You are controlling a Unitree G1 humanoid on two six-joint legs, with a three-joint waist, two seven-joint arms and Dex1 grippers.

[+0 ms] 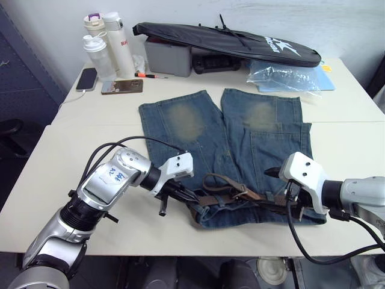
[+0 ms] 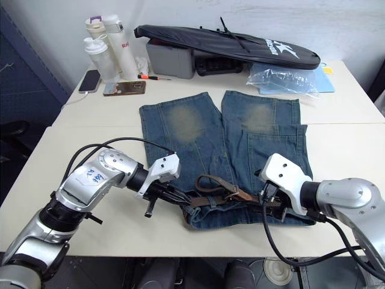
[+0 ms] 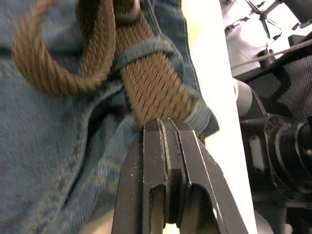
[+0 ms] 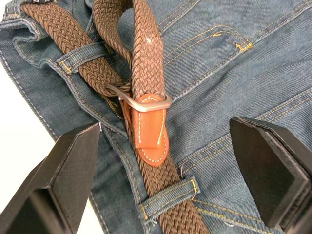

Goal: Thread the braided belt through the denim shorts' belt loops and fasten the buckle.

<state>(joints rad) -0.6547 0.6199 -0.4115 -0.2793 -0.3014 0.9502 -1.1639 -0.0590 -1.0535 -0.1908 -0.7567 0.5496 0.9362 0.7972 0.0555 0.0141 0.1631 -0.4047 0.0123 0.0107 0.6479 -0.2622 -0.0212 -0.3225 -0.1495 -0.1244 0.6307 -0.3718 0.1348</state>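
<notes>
Lying along the waistband of the faded blue denim shorts (image 1: 240, 138), the brown braided belt (image 4: 146, 58) passes under blue denim belt loops (image 4: 168, 197), its silver rectangular buckle (image 4: 141, 101) engaged. Left gripper (image 3: 168, 129) pinches shut at the strap just past a belt loop; right gripper (image 4: 165, 170) hovers wide apart over the buckle.

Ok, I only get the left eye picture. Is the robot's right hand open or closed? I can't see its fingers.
Observer: Open. The right wrist view shows the right hand with its fingers wide apart, either side of the buckle.
Operator: Is the belt in the buckle?
Observer: Yes, the braided belt runs through the silver frame.
Operator: And the left hand?
Observer: The left hand is shut, with its tips at the strap just past a belt loop.
</notes>
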